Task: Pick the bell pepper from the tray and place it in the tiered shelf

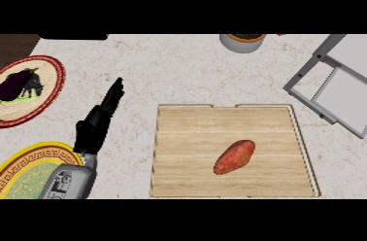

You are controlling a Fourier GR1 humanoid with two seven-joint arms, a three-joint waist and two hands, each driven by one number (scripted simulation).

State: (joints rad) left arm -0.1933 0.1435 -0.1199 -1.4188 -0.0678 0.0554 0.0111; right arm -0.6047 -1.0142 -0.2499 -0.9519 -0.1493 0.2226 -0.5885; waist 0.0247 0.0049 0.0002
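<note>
An orange-red oblong vegetable (235, 157), shaped more like a sweet potato than a bell pepper, lies on the wooden tray (186, 138), right of the tray's middle. The grey tiered shelf (335, 84) stands at the right edge of the counter, beyond the tray's far right corner. My left hand (97, 123) is left of the tray with its fingers straight, pointing away from me, holding nothing. It stands apart from the vegetable. My right hand does not show.
A red-rimmed plate (52, 92) with a dark eggplant (18, 84) on it sits at the far left. A yellow-rimmed plate (22, 162) lies at the lower left beside my left forearm. A grey pot (242, 43) stands at the back.
</note>
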